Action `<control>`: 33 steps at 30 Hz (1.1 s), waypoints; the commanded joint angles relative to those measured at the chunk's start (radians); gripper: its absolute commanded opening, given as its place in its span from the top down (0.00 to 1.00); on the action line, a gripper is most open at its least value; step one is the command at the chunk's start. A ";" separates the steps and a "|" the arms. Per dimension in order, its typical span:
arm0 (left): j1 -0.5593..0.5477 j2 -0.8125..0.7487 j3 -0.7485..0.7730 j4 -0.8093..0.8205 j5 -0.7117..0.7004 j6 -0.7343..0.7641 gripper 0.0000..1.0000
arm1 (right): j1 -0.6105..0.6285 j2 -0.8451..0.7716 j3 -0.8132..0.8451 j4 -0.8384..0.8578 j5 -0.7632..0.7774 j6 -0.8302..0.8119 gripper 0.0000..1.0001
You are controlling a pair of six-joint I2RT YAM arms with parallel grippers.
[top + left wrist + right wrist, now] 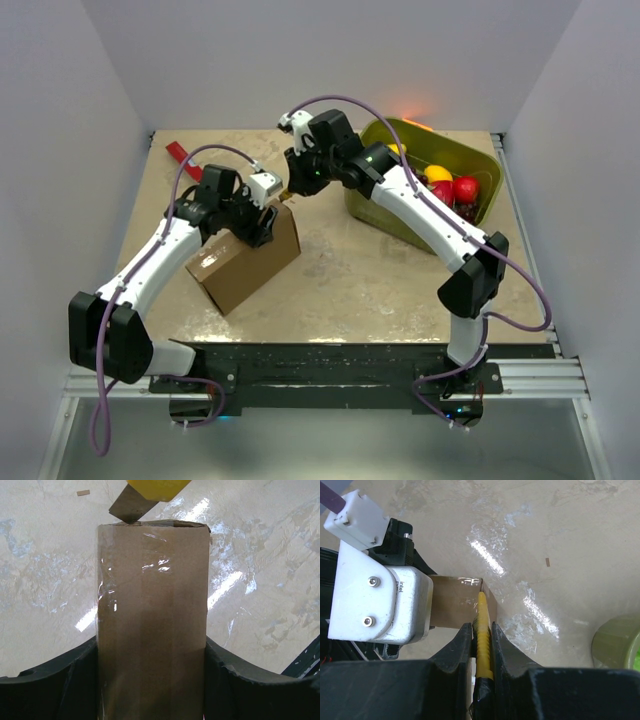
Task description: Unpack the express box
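The express box (245, 262) is a plain brown cardboard box, taped with clear tape, standing on edge at the table's left middle. My left gripper (262, 222) is shut on it, a finger on each side of the box (152, 605) in the left wrist view. My right gripper (292, 185) is shut on a yellow utility knife (484, 630). The knife's grey blade (130, 507) touches the far top edge of the box. The box's top corner (455, 605) also shows in the right wrist view, beside the left wrist's white camera (370, 590).
An olive-green tub (400, 220) holding fruit (452, 187) stands at the back right; its rim (617, 640) shows in the right wrist view. A small red object (180, 152) lies at the back left corner. White walls enclose the table.
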 commanded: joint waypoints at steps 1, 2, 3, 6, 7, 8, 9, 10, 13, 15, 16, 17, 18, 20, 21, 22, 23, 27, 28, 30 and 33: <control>0.002 0.012 0.024 0.025 -0.106 0.025 0.47 | 0.008 0.003 0.001 -0.131 -0.043 -0.012 1.00; 0.002 0.012 0.026 0.028 -0.117 0.025 0.47 | 0.006 -0.005 -0.019 -0.134 -0.046 -0.014 1.00; 0.002 0.014 0.026 0.029 -0.131 0.024 0.47 | 0.006 -0.025 -0.030 -0.143 -0.048 -0.017 1.00; 0.002 0.014 0.026 0.041 -0.185 0.019 0.48 | 0.008 -0.056 -0.076 -0.151 -0.055 -0.020 1.00; 0.002 0.015 0.026 0.044 -0.203 0.016 0.49 | 0.006 -0.060 -0.086 -0.156 -0.055 -0.020 1.00; 0.002 0.018 0.026 0.049 -0.212 0.010 0.50 | 0.008 -0.065 -0.100 -0.156 -0.055 -0.020 1.00; 0.003 0.020 0.026 0.049 -0.221 0.005 0.50 | 0.006 -0.069 -0.106 -0.160 -0.055 -0.022 1.00; 0.003 0.020 0.026 0.052 -0.228 0.002 0.51 | 0.008 -0.076 -0.111 -0.160 -0.055 -0.022 1.00; 0.005 0.027 0.026 0.057 -0.237 -0.001 0.54 | 0.008 -0.080 -0.116 -0.168 -0.060 -0.022 1.00; 0.005 0.030 0.026 0.057 -0.237 0.001 0.55 | 0.006 -0.083 -0.112 -0.177 -0.063 -0.025 1.00; 0.005 0.030 0.024 0.057 -0.237 0.001 0.55 | 0.008 -0.082 -0.108 -0.182 -0.069 -0.025 1.00; 0.005 0.029 0.023 0.057 -0.237 -0.002 0.54 | 0.006 -0.083 -0.106 -0.188 -0.071 -0.026 1.00; 0.005 0.027 0.023 0.058 -0.237 -0.001 0.54 | 0.006 -0.082 -0.106 -0.198 -0.072 -0.031 1.00; 0.005 0.023 0.018 0.060 -0.238 0.001 0.54 | 0.008 -0.082 -0.099 -0.208 -0.078 -0.034 1.00; 0.005 0.021 0.016 0.061 -0.248 0.004 0.54 | 0.006 -0.080 -0.096 -0.218 -0.080 -0.034 1.00; 0.005 0.020 0.015 0.061 -0.254 0.011 0.53 | 0.006 -0.082 -0.093 -0.222 -0.080 -0.037 1.00; 0.005 0.017 0.010 0.063 -0.257 0.013 0.53 | 0.006 -0.079 -0.090 -0.228 -0.085 -0.039 1.00; 0.003 0.010 0.003 0.066 -0.268 0.021 0.52 | 0.008 -0.086 -0.100 -0.243 -0.094 -0.049 1.00; 0.005 0.009 0.001 0.064 -0.263 0.021 0.52 | 0.006 -0.088 -0.106 -0.245 -0.095 -0.051 1.00; 0.005 0.006 -0.005 0.064 -0.261 0.021 0.52 | 0.006 -0.096 -0.116 -0.252 -0.097 -0.055 1.00; 0.005 0.001 -0.013 0.069 -0.255 0.021 0.52 | 0.005 -0.112 -0.140 -0.263 -0.097 -0.060 1.00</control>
